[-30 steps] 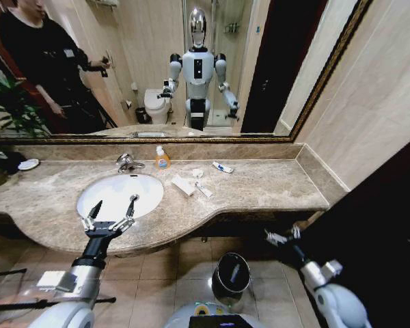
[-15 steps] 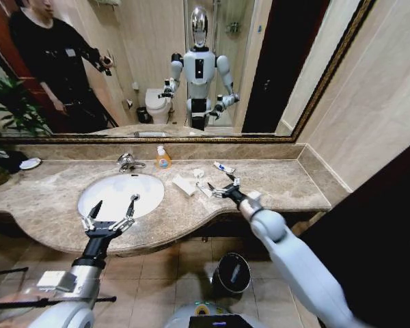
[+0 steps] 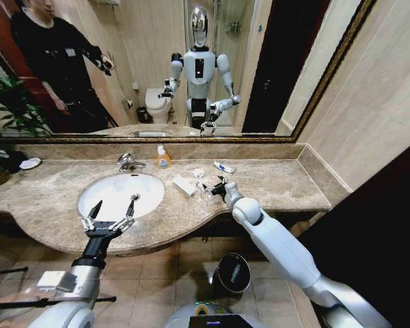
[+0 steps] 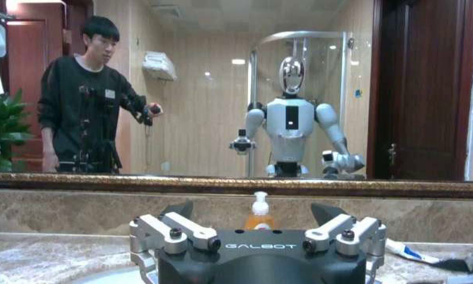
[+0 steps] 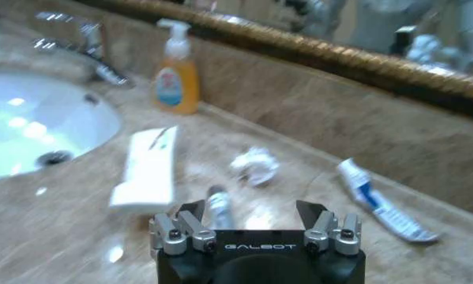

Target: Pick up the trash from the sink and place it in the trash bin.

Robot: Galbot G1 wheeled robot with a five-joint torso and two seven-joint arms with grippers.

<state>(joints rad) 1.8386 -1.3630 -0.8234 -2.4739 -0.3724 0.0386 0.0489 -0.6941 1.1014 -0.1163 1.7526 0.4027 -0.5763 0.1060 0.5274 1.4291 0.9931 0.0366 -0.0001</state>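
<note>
- The right gripper's point(image 5: 257, 223) fingers point(image 5: 190, 214) are spread, grasping nothing, poised over a thin white tube point(image 5: 218, 207) on the marble surface point(image 3: 273, 181), right of the sink point(image 3: 120, 194).
- Left gripper point(image 3: 111, 212) hovers released at the sink's near edge.
- Trash looks light and slippery; pinch the tube mid-length.
- The trash bin point(image 3: 231, 272) sits on the floor; contents unclear.

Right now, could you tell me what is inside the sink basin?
The sink holds no trash: its white bowl shows a drain hole. The open left gripper hangs over its front rim, covering a little of it. The white packet lies on the countertop beside it.
</note>
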